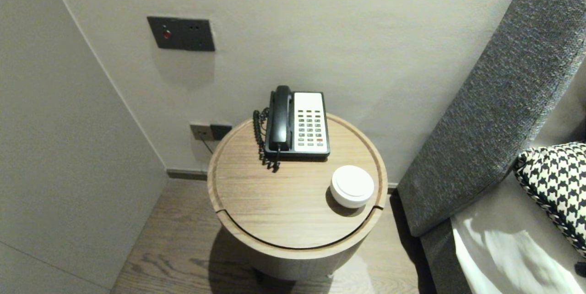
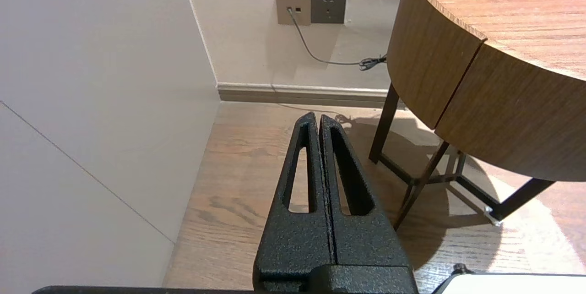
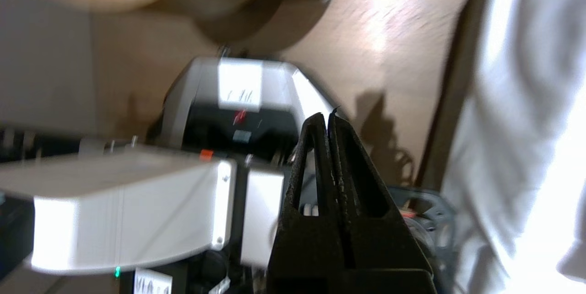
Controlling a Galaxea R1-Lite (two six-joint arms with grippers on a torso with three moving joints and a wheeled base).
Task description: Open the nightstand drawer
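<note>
Left gripper (image 2: 319,117) hangs low beside the desk (image 2: 458,69), jaws closed on nothing. Right gripper (image 3: 329,117) is likewise closed and empty, below the desk. The white jar (image 1: 352,185) sits at the desk's bed-side edge, in front of the telephone (image 1: 297,122) — probably kept within a sleeper's reach.

A hotel bedroom: corded telephone (image 1: 297,122) at twelve o'clock on a round bedside desk (image 1: 274,207), padded headboard (image 1: 494,101) and houndstooth pillow (image 1: 556,184) at three o'clock
</note>
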